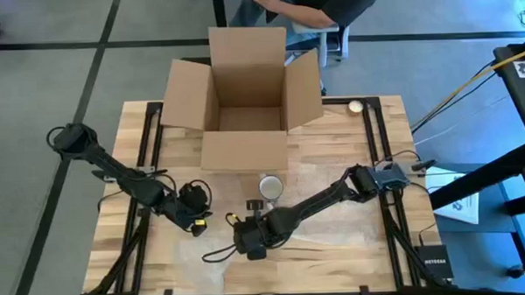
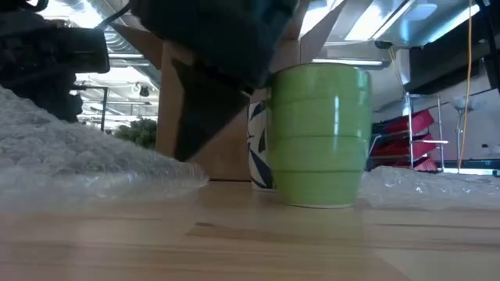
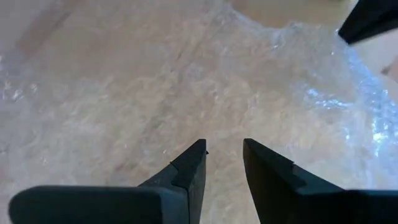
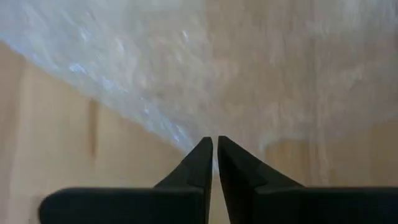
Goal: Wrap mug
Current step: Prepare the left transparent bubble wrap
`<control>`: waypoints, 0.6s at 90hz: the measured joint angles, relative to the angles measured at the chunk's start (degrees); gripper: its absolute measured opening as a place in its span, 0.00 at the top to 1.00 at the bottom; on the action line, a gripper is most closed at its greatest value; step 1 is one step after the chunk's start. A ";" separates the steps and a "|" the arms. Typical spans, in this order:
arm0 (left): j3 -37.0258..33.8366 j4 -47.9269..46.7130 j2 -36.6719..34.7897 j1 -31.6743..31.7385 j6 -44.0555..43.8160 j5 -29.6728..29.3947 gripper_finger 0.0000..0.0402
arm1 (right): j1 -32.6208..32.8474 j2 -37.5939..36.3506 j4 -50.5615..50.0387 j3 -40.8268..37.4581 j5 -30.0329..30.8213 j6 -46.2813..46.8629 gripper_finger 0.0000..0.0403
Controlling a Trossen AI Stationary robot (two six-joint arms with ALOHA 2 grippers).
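Wooden tabletop (image 1: 336,250) shows bubble wrap (image 4: 155,81) pinched by the nearly closed right pincer (image 4: 215,149), best lifted slowly toward the mug (image 1: 270,186) beyond it.

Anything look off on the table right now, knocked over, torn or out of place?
Nothing stands out. The mug stands upright on the bubble wrap, in front of the open cardboard box. The right gripper is pinched at the wrap's edge; the left gripper hovers slightly open over the sheet.

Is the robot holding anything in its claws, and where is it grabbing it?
The right gripper is pinched shut on the bubble wrap, right at its edge. The left gripper is open above the wrap, holding nothing.
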 joint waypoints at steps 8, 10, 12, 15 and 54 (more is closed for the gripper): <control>0.00 -0.03 0.00 0.00 0.00 0.03 0.78 | 0.03 0.00 -3.20 0.00 -0.02 1.00 0.97; 0.00 -0.05 0.00 0.00 0.01 0.05 0.78 | 0.07 0.00 -4.00 0.00 -0.04 1.15 0.97; 0.00 -0.07 0.00 0.00 0.07 0.06 0.78 | 0.20 0.00 -4.85 0.00 -0.04 1.21 0.97; 0.00 -0.12 0.00 0.00 0.15 0.08 0.78 | 0.42 0.00 -6.16 0.00 -0.02 1.37 0.97; -0.02 -0.12 0.02 0.00 0.70 0.08 0.78 | -1.46 -0.33 19.58 2.34 1.38 -5.25 0.97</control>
